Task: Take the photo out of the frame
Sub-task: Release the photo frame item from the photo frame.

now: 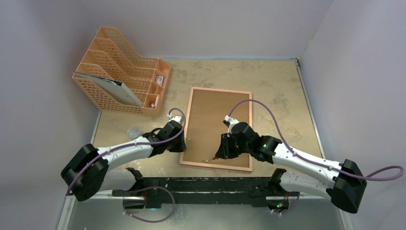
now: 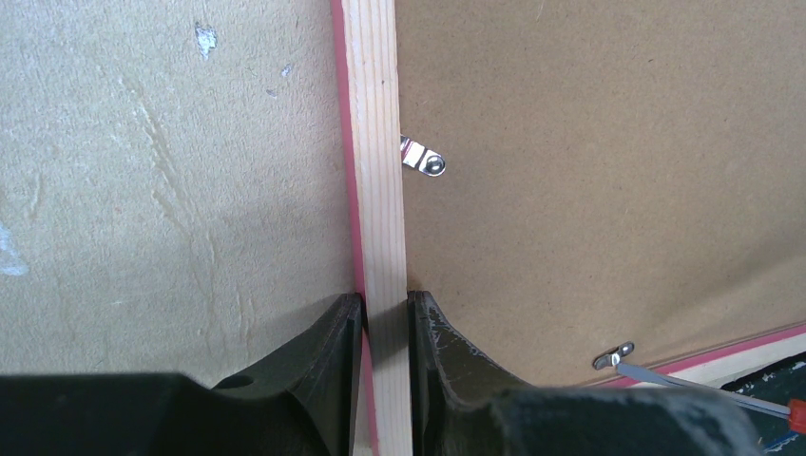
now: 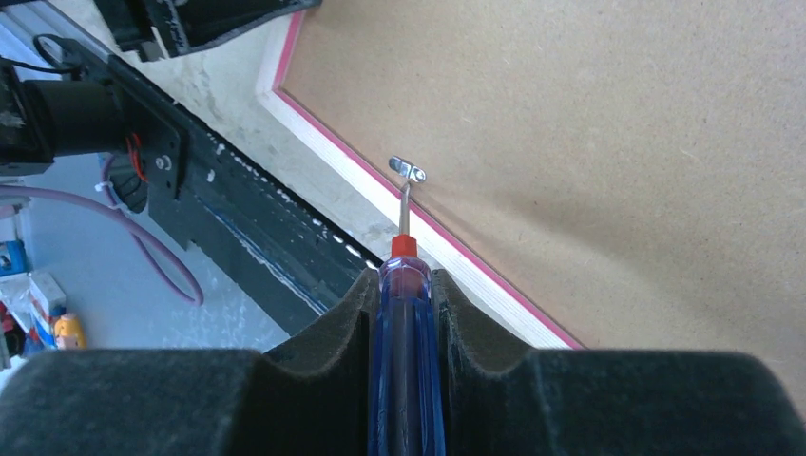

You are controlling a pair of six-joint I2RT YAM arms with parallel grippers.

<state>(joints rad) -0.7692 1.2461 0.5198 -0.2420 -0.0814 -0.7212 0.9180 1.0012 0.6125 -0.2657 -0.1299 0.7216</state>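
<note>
The frame [image 1: 218, 128] lies face down on the table, its brown fibreboard back up and its pink-red edge showing. The photo is hidden under the back. My left gripper [image 2: 385, 309] is shut on the frame's left wooden rail [image 2: 373, 142], one finger on each side; it also shows in the top view [image 1: 181, 145]. My right gripper [image 3: 406, 285] is shut on a blue-handled screwdriver [image 3: 406, 380]. The screwdriver's tip touches a small metal clip [image 3: 409, 171] at the frame's near edge. Another clip [image 2: 423, 160] sits on the left rail.
An orange mesh file rack [image 1: 119, 72] with a grey folder stands at the back left. A small clear object [image 1: 134, 131] lies just behind the left arm. The black mounting rail [image 1: 201, 184] runs along the table's near edge.
</note>
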